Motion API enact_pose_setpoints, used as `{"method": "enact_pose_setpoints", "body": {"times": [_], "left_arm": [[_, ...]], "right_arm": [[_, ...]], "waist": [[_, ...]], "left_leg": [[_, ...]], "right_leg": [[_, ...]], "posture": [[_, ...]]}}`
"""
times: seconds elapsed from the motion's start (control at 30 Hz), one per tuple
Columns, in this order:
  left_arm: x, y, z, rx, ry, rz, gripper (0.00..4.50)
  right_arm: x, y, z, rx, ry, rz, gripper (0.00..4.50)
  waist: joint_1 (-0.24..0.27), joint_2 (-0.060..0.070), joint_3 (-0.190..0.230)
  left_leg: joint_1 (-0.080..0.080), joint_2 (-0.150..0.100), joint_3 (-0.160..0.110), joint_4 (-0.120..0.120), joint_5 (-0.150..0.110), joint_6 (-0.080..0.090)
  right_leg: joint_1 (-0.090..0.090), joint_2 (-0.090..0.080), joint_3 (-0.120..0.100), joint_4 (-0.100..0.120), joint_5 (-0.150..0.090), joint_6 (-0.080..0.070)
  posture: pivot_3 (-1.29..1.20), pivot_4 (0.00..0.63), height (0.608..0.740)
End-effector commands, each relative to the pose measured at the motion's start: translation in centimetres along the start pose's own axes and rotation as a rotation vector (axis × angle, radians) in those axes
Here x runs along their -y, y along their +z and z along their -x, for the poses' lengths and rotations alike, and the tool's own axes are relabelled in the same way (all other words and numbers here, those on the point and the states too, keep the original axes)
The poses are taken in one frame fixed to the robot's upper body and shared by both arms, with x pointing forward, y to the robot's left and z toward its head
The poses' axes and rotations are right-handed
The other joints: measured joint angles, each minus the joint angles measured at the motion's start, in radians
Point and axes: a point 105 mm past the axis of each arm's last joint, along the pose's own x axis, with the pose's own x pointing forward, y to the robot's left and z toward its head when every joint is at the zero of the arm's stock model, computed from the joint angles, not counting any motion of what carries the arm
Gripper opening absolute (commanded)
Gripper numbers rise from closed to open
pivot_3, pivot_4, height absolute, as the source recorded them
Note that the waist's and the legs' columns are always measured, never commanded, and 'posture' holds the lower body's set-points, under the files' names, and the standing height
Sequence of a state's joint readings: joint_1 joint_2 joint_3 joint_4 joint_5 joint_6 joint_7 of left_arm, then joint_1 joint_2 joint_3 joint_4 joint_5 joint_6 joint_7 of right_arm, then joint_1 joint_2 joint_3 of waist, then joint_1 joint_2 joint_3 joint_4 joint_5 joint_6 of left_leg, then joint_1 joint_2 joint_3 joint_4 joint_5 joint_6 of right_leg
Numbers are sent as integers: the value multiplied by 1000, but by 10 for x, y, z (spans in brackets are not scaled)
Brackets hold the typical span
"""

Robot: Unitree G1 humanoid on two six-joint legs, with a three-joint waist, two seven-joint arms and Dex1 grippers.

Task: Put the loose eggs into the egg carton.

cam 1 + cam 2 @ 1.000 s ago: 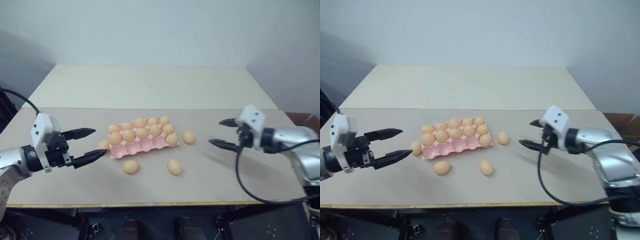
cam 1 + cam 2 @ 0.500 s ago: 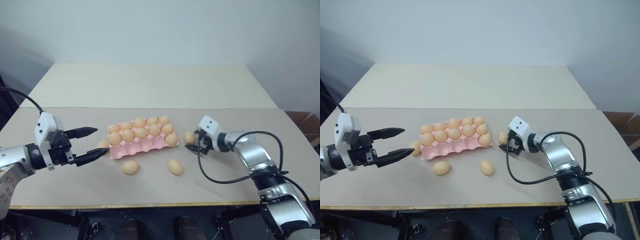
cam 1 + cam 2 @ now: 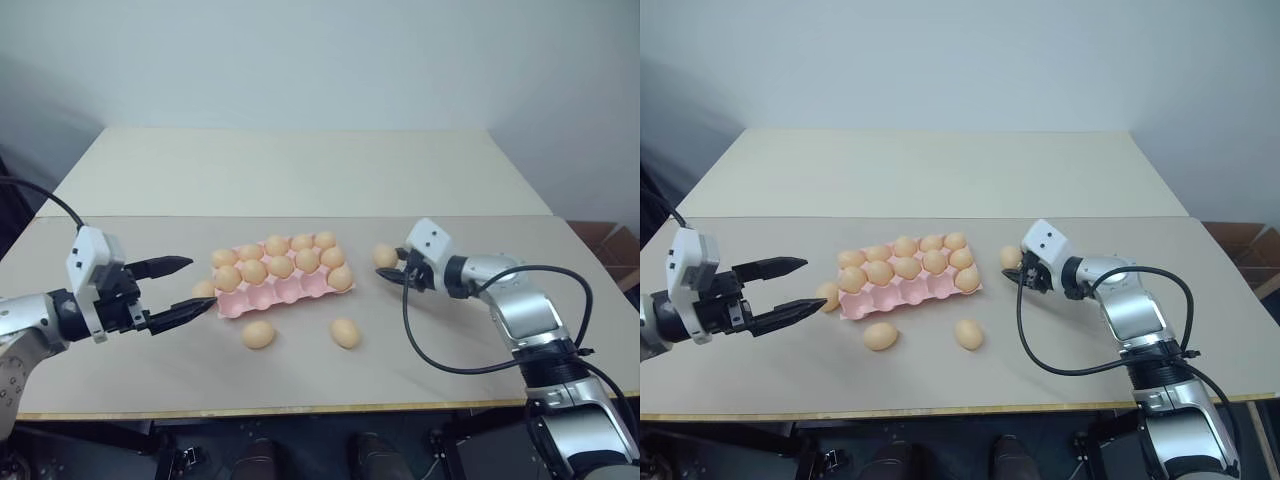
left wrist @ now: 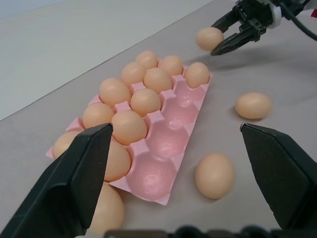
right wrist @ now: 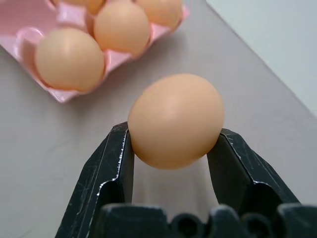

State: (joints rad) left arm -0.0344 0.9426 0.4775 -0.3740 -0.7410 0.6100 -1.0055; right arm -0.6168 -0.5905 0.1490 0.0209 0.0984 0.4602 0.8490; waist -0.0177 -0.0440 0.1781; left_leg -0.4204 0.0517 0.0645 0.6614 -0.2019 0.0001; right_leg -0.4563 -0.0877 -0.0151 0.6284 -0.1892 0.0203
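A pale-pink egg carton (image 3: 283, 281) lay on a table (image 3: 300, 180), its two far rows filled with tan eggs and its near row of cups bare but for an egg at the right end. One egg (image 5: 176, 120) was clamped between the two black fingers of the right gripper (image 3: 392, 269), just beside the carton's right end; a finger (image 5: 115, 166) was pressed against each side of the shell. The left gripper (image 3: 180, 290) was held with its jaws spread wide and nothing between them, beside the carton's left end. Two loose eggs (image 3: 258, 334) (image 3: 345, 332) lay in front of the carton, and another egg (image 3: 205, 290) was touching its left end.
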Motion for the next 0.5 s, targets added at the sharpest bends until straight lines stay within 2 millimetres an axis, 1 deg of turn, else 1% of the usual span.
{"method": "enact_pose_setpoints", "body": {"times": [0.03, 0.13, 0.23, 0.37, 0.47, 0.5], "left_arm": [[-3, 9, 1, 18, 3, -53, 4500], [-3, 10, -2, 22, -7, -56, 4500], [-3, 10, -3, 24, -5, -56, 4500], [-3, 8, -1, 22, 4, -55, 4500], [-2, 8, 0, 20, 10, -54, 4500], [-2, 7, 0, 19, 11, -54, 4500]], "right_arm": [[-22, 42, -10, 103, 73, 57, 2261], [-36, 51, -28, 113, 107, 53, 2261], [-45, 50, -44, 86, 125, 55, 2261], [-57, 48, -53, 60, 165, 84, 2261], [-66, 46, -55, 50, 197, 99, 2886], [-67, 47, -55, 50, 198, 103, 3263]], "waist": [[-3, 0, 0], [-2, 0, 0], [0, 0, 0], [5, 0, 0], [5, 0, 0], [4, 0, 0]], "left_leg": [[1, 1, 0, 0, 0, 0], [3, 2, 0, 0, 0, 0], [3, 3, 0, 0, 0, 0], [0, 2, 0, 0, 0, 0], [-1, 2, 0, 0, 0, 0], [-1, 2, 0, 0, 0, 0]], "right_leg": [[0, 1, 0, 1, 0, 0], [1, 4, 1, 2, 0, -1], [1, 4, 1, 1, 0, -2], [0, 3, 1, 0, 1, -2], [-1, 3, 1, 0, 1, -3], [-1, 3, 0, 0, 1, -3]], "posture": [[0, 150, 740], [0, 150, 740], [0, 150, 740], [0, 150, 740], [0, 150, 740], [0, 150, 740]]}}
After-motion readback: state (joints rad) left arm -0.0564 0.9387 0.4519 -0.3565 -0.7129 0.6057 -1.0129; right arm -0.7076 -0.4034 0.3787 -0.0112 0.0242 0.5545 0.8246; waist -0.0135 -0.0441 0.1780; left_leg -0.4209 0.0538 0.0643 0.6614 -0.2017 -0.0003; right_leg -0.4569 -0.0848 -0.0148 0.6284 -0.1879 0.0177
